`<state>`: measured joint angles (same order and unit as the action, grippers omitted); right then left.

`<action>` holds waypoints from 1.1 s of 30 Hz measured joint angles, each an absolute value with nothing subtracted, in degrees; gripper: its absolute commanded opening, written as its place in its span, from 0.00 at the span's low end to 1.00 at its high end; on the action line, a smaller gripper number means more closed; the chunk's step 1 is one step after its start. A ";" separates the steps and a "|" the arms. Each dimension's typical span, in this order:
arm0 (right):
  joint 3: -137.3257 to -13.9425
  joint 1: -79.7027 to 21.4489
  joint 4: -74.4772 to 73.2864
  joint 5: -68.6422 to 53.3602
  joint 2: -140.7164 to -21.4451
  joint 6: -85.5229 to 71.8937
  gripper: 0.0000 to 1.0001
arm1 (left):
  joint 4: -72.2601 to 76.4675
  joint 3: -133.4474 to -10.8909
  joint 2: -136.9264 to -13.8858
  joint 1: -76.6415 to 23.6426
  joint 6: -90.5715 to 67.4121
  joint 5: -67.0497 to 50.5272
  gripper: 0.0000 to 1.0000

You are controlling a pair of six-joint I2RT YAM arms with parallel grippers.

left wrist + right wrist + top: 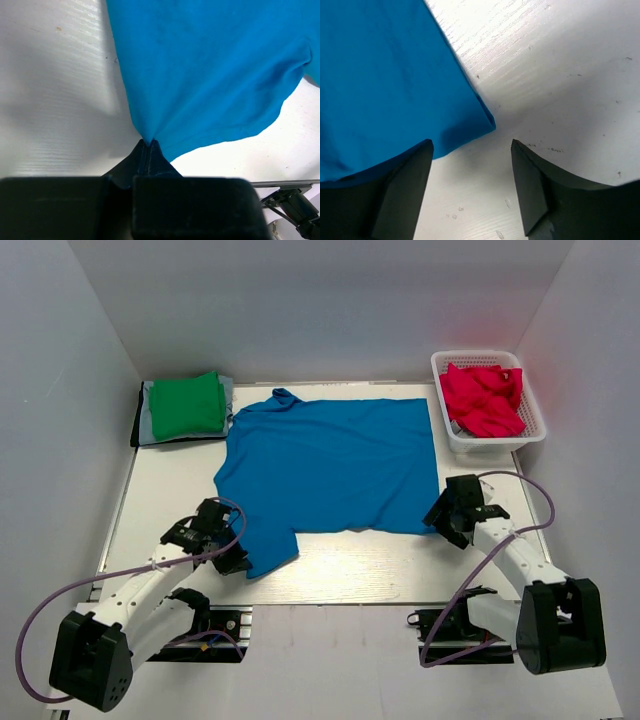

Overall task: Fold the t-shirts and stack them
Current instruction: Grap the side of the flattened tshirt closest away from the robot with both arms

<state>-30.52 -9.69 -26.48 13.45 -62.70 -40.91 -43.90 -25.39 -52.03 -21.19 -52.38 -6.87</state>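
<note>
Cloth sits pinched at the very tip of the left tool [149, 148], which is clenched on the near-left edge of the blue t-shirt [335, 455] by the sleeve, so that the fabric gathers into a point there. The right tool [471, 145] has its jaws standing apart, astride the near-right hem corner of the same shirt; one finger lies over the cloth and the other over bare worktop [380, 565], and nothing is gripped. The shirt itself is spread flat across the middle of the worktop, collar toward the far-left and hem toward the right edge. Away at the far-left corner a folded green t-shirt [188, 405] tops a small stack of grey and dark ones, and at the far-right corner a white mesh basket [532, 436] holds crimson-pink t-shirts [482, 400] not yet folded. The step in hand looks like taking hold of the near edge for the first fold. The next move calls for the right tool to close on that hem corner. Both tools should then lift together and carry the near edge evenly toward the far edge, without dragging the spread cloth out of line.
</note>
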 measured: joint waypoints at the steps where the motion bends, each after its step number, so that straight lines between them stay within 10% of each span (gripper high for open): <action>1: -30.52 -9.69 -26.02 13.45 -63.57 -41.23 0.67 | -44.21 -25.56 -52.07 -21.19 -52.38 -6.87 0.00; 4: -30.30 -9.61 -23.88 13.30 -66.83 -41.87 0.65 | -45.08 -26.22 -52.31 -21.19 -52.38 -6.87 0.00; 6: -30.37 -9.61 -22.31 13.26 -67.92 -41.85 0.32 | -45.17 -26.44 -52.36 -21.19 -52.38 -6.90 0.00; 11: -30.15 -9.39 -21.06 12.93 -69.12 -43.00 0.00 | -46.50 -26.63 -52.38 -21.19 -52.34 -7.81 0.00; 33: -30.79 -9.52 -32.97 11.20 -56.84 -40.71 0.00 | -41.06 -28.62 -47.33 -21.19 -47.66 -25.80 0.00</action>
